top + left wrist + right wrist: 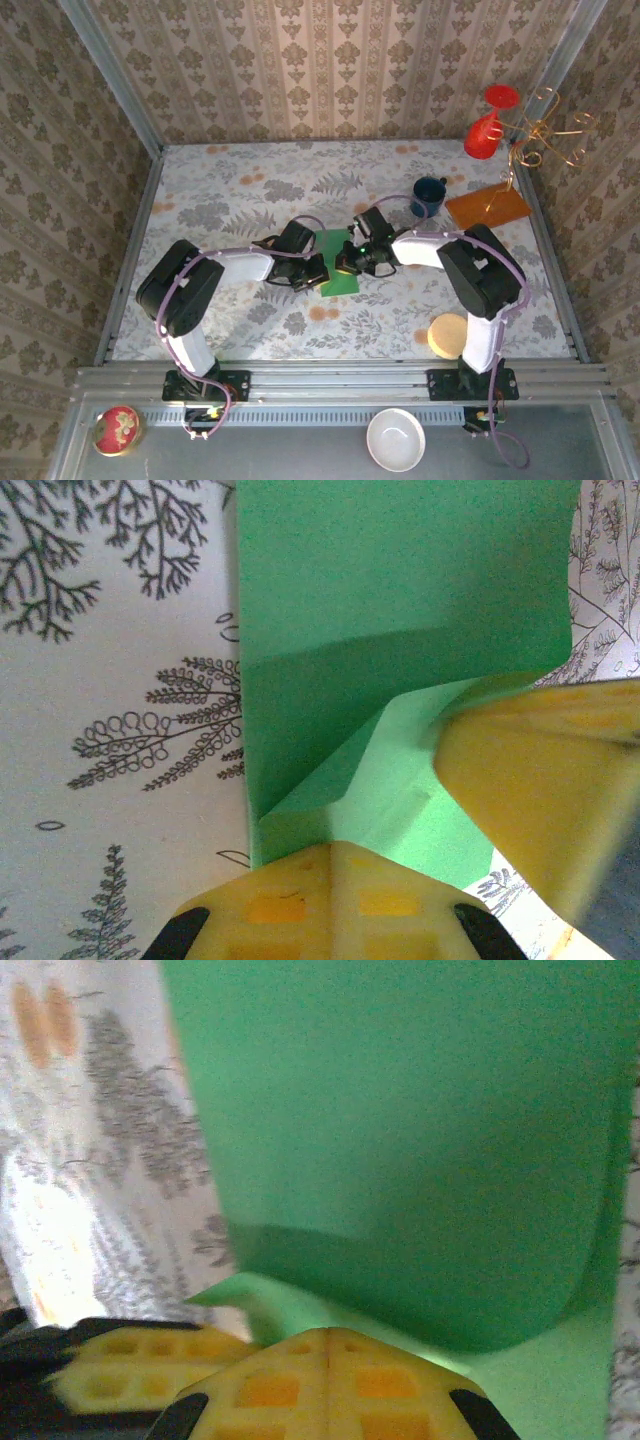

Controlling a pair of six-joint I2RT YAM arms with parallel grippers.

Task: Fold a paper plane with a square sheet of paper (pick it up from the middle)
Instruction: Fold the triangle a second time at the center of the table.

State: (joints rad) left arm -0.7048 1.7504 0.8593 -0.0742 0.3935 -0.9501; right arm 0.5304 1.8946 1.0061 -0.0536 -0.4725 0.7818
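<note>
**Both grippers pinch the green sheet at mid-table**

The white bowl (395, 438) on the near ledge looks empty. The blue mug (430, 195) stands at far right, contents unseen, just beside the orange-brown board (487, 207). The square sheet of paper (338, 262) lies mid-table, partly curled up. The left gripper (330, 855) and right gripper (328, 1338) meet there, each with yellow fingers pressed together on the paper's lifted edge.

Right claw (328, 1333) closed, tips against curled green sheet (400, 1140), floral tablecloth (100, 1140).
</note>
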